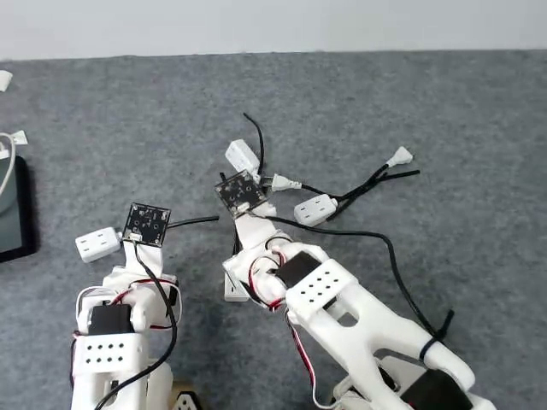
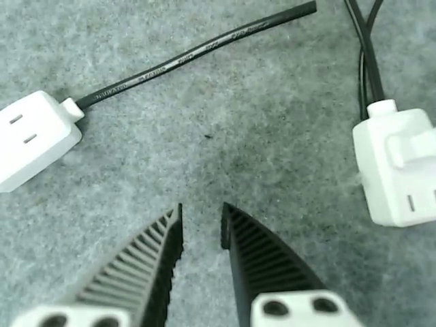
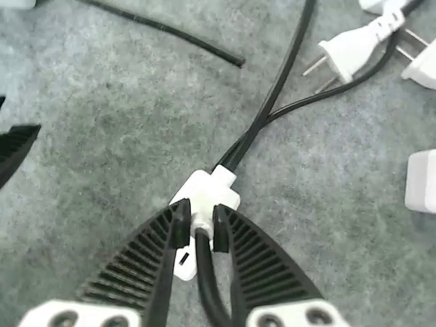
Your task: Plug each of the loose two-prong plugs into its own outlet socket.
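Note:
My right gripper (image 3: 199,210) is shut on a plug that sits in a white socket (image 3: 204,194) with a slot in its face, and black cords lead away from it. A loose two-prong plug (image 3: 347,51) lies beyond it on the carpet, also seen as the plug (image 1: 282,182). A second plug (image 1: 399,156) lies farther right. My left gripper (image 2: 201,216) hovers over bare carpet, open by a narrow gap with nothing in it. A white socket (image 2: 30,136) on a black cord lies to one side of it, and another white socket (image 2: 398,167) to the other.
Further white sockets (image 1: 242,156) (image 1: 314,209) and tangled black cords (image 1: 367,184) lie around the right arm. A loose cord end (image 3: 235,61) lies on the grey carpet (image 1: 444,102). A dark flat device (image 1: 15,209) sits at the left edge.

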